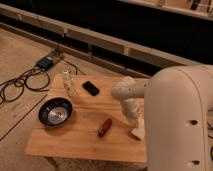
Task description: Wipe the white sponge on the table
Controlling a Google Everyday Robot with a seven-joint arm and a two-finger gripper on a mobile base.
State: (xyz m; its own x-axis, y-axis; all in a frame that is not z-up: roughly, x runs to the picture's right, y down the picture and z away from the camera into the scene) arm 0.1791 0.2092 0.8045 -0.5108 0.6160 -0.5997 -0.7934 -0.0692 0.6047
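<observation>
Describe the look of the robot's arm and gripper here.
The arm is a bulky, smooth off-white shell with rounded joints and a few small dark holes; no cables or markings show on it. It narrows to a pale gripper, just above the table.

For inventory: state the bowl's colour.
Bowl: dark rim, shiny grey inside, in the camera view. The gripper sits shut just above the table.
</observation>
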